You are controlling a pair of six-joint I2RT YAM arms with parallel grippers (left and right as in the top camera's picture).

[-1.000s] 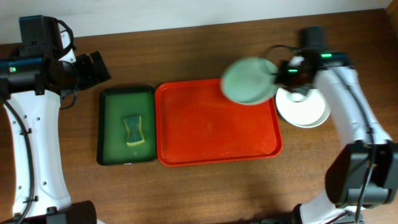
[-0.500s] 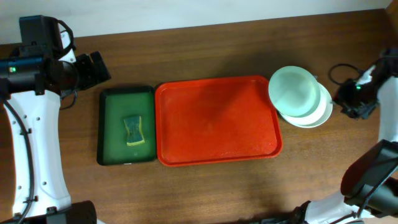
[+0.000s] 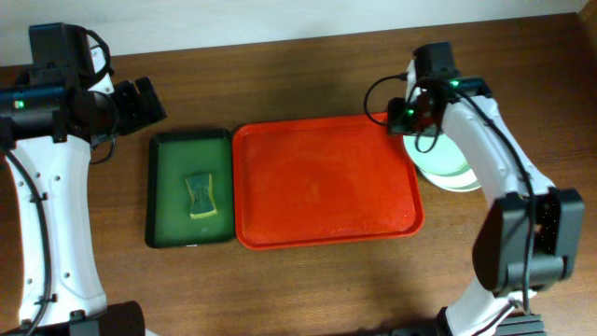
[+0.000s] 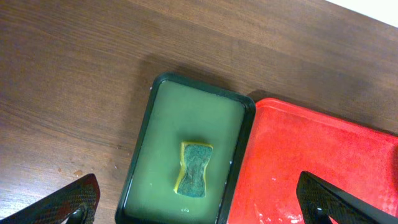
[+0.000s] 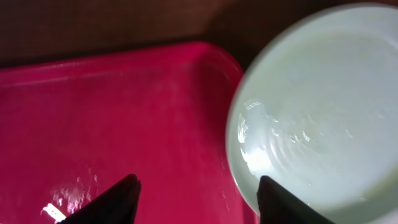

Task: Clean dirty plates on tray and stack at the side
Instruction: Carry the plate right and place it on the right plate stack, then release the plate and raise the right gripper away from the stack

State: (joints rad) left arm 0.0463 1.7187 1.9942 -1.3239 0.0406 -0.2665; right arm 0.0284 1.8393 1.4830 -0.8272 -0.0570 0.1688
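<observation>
Wooden table [image 3: 308, 75], red tray [image 3: 317, 187] bare at centre; plates [image 5: 323, 112] stacked just off its 3 o'clock edge. Right pincer [image 5: 196, 205] over tray corner and stack rim, jaws apart, empty. Left pincer [image 4: 199, 199] wide apart, empty. Plates look glossy, stiff, probably slippery and chippable — grip at the rim.

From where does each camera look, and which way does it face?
Overhead: above the wooden table, facing straight down; both arms, left gripper and right gripper show.
Left wrist: high, looking down at the dark green tray with yellow-green sponge; its open fingers at the bottom corners.
Right wrist: low, close over the pale glossy round plates; its fingers at the bottom.
Shared: all see the large red plastic tray.
</observation>
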